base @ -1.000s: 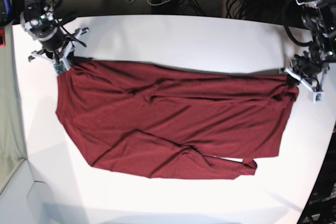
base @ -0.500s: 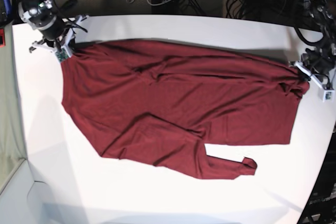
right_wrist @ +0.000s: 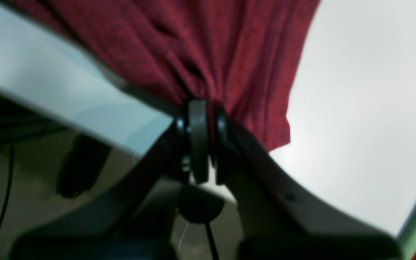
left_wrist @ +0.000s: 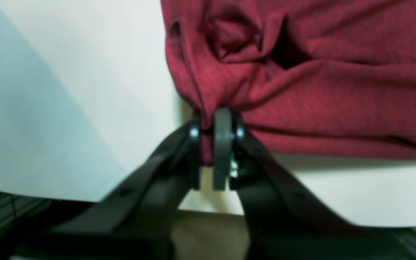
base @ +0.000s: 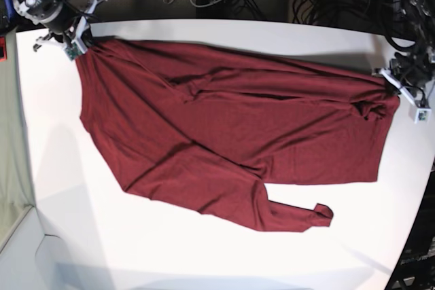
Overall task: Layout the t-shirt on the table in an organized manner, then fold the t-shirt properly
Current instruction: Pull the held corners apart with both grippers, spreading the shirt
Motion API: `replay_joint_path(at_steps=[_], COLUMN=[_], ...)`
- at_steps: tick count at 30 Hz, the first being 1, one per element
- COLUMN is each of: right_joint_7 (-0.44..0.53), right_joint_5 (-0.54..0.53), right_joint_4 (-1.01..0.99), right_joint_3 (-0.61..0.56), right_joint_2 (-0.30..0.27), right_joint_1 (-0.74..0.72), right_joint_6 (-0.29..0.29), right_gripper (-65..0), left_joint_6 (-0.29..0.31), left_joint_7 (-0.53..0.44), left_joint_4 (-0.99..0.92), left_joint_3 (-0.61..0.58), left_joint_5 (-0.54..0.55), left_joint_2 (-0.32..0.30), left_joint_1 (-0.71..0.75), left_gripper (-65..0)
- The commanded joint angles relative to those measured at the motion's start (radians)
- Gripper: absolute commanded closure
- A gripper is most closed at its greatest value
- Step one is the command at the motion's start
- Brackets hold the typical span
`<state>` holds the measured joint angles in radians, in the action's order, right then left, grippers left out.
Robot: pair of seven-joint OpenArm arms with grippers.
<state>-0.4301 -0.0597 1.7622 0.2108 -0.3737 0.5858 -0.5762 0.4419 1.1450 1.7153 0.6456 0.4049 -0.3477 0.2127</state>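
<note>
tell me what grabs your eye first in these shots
A big dark red t-shirt sprawls wrinkled across most of the white table, one sleeve trailing toward the near edge. The right hand pinches its far left corner and the left hand its right end, both shut on the cloth.

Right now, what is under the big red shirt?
Under the t-shirt is the white table; bare tabletop shows all around it. The cloth covers the middle, so anything beneath it there cannot be seen. Both grippers, left and right, pinch its far corners.
</note>
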Motion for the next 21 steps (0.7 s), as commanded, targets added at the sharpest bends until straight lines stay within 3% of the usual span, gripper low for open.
replay_joint_path(at_steps=[1, 4, 10, 21], right_joint_7=[0.018, 0.018, 0.018, 0.018], right_joint_5=[-0.006, -0.006, -0.006, -0.006], right_joint_4=[0.021, 0.026, 0.028, 0.028], right_joint_3=[0.006, 0.011, 0.012, 0.012], right_joint_2=[-0.012, 0.006, 0.012, 0.014], right_joint_1=[0.009, 0.015, 0.029, 0.049], right_joint_6=[-0.005, -0.005, -0.005, -0.005], right_gripper=[0.0, 0.0, 0.0, 0.0], left_joint_6=[-0.001, 0.005, 0.107, 0.111], left_joint_7=[-0.01, -0.012, -0.01, -0.01], left_joint_4=[0.016, 0.013, 0.007, 0.01], left_joint_3=[0.007, 0.007, 0.007, 0.007], left_joint_5=[0.001, -0.001, -0.01, -0.12], left_joint_2=[-0.021, -0.023, -0.024, -0.02], left_joint_1=[0.012, 0.034, 0.038, 0.038], left_gripper=[0.0, 0.0, 0.0, 0.0])
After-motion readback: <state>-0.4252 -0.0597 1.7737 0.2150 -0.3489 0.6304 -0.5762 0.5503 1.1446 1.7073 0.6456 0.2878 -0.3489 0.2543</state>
